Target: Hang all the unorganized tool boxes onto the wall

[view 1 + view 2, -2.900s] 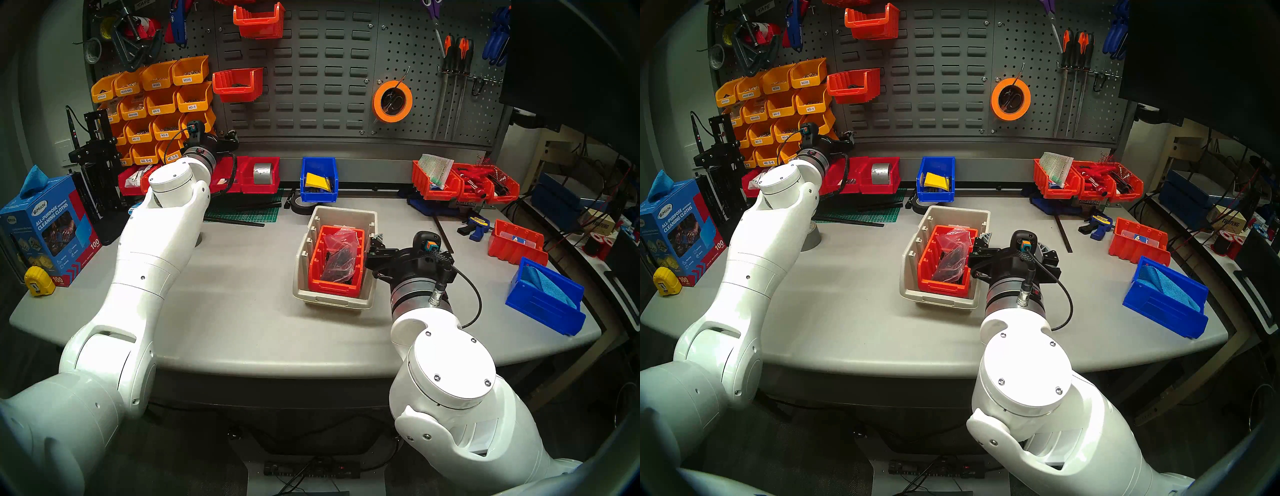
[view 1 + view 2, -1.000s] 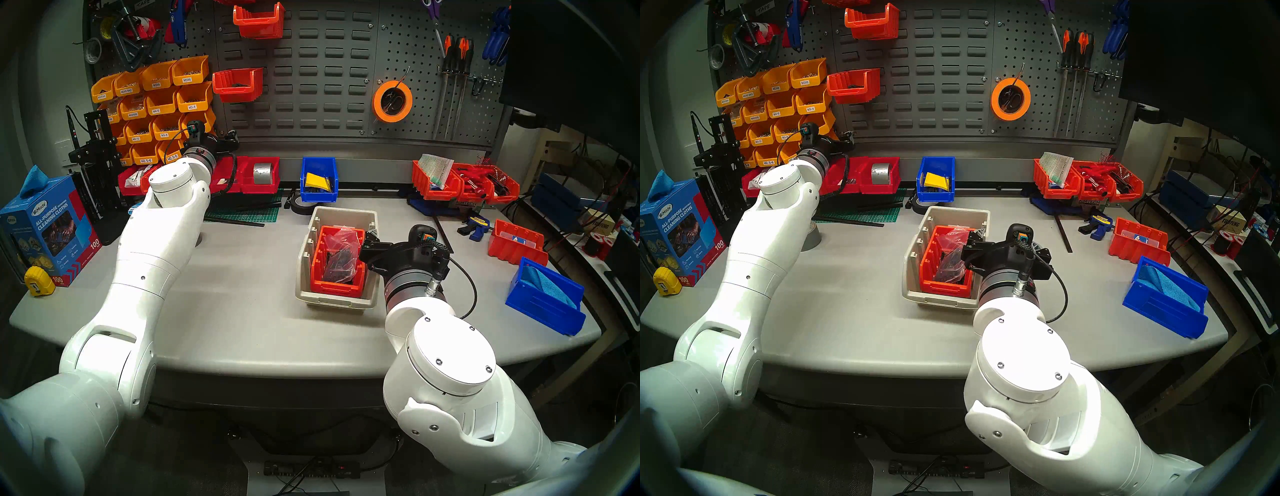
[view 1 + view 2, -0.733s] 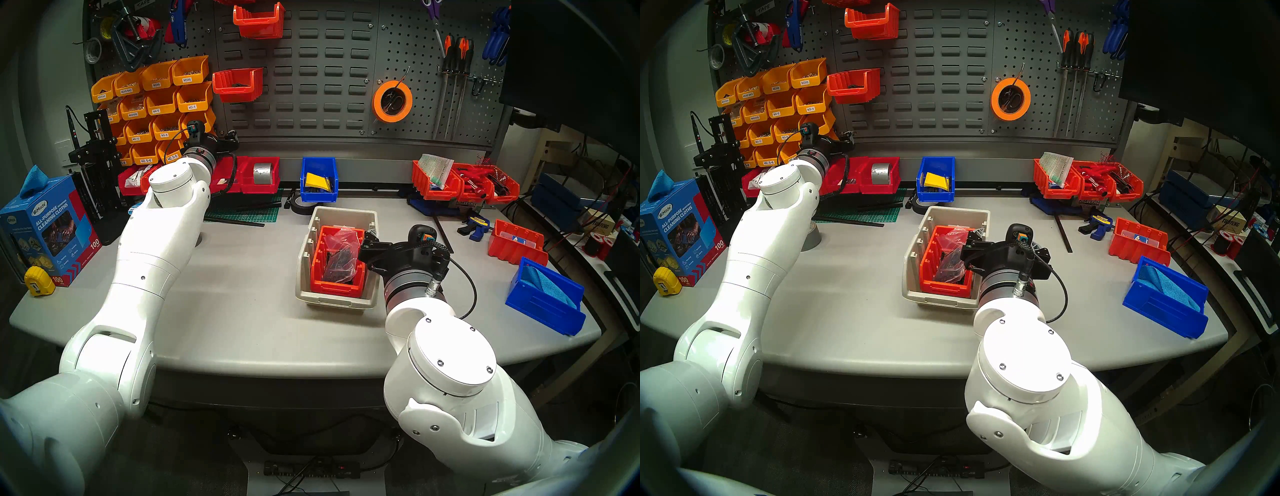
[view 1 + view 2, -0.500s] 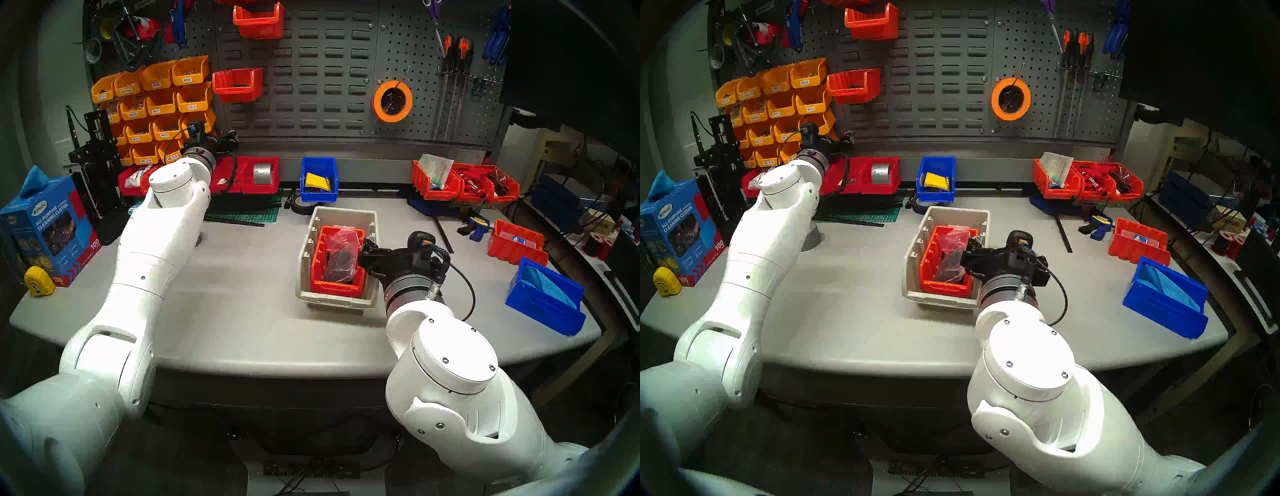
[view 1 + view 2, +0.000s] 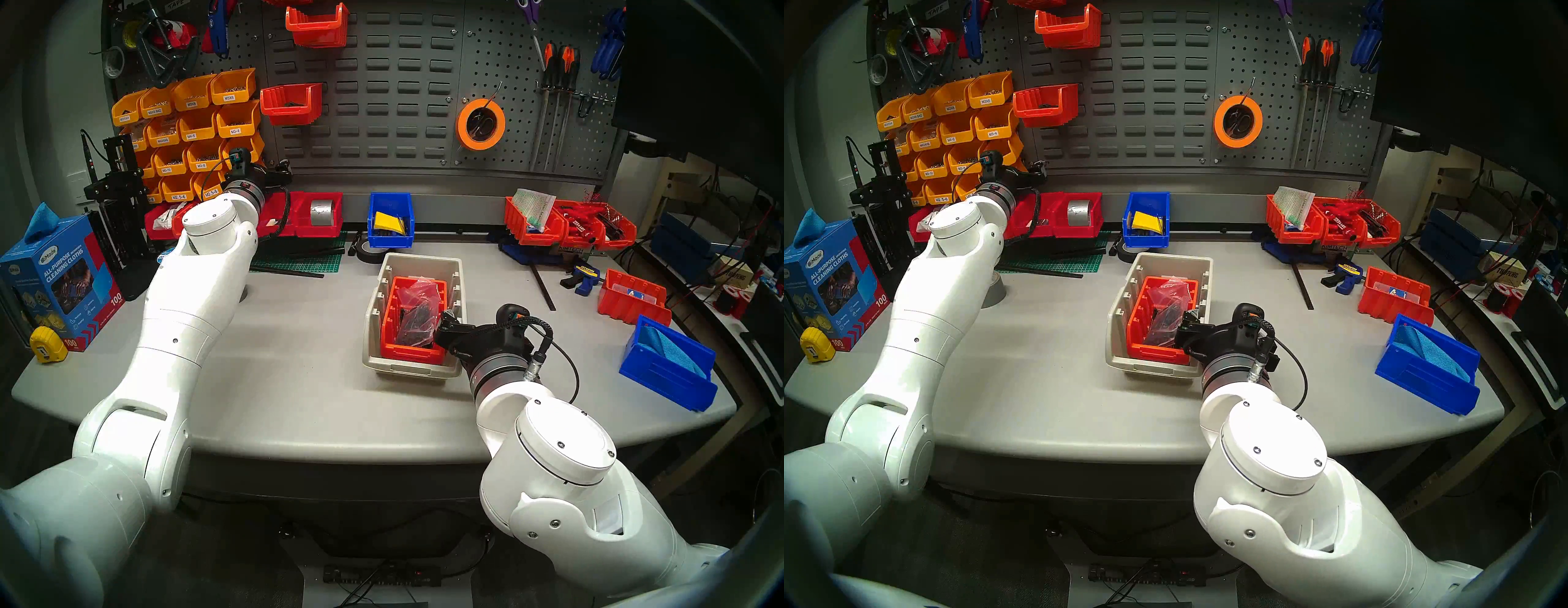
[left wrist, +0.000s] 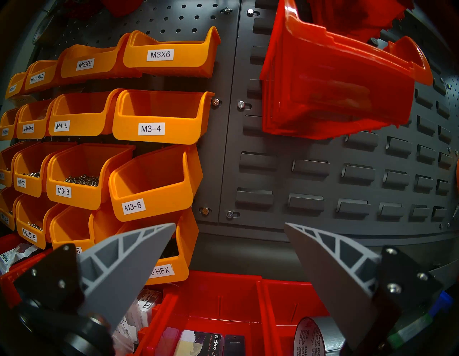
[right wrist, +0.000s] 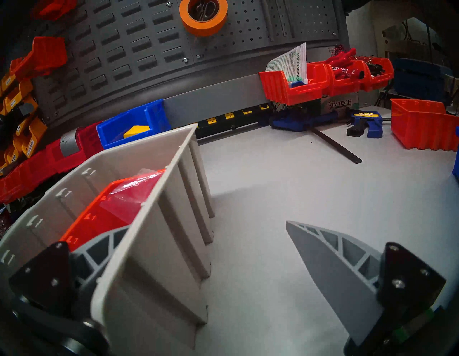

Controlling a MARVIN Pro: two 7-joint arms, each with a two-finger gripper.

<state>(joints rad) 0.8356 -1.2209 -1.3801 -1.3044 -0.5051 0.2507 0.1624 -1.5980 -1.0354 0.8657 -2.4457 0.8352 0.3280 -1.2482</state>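
The right gripper (image 7: 206, 251) is wide open. Its two fingers sit on either side of the right wall of the beige bin (image 5: 424, 265): one finger (image 7: 99, 246) is inside, one finger (image 7: 330, 268) is outside over the grey table (image 5: 297, 382). It looks like the inside finger touches the wall, but that is hard to tell. One red-orange bin (image 5: 413, 350) sits inside the beige bin, with a clear bag in it. Farther back, one blue bin (image 5: 390, 242) with a yellow card stands on the table by the wall (image 5: 382, 106). Two red-orange bins hang on the wall. The left gripper (image 6: 229, 225) is wide open too, holding nothing, near the yellow-orange bins (image 6: 161, 116).
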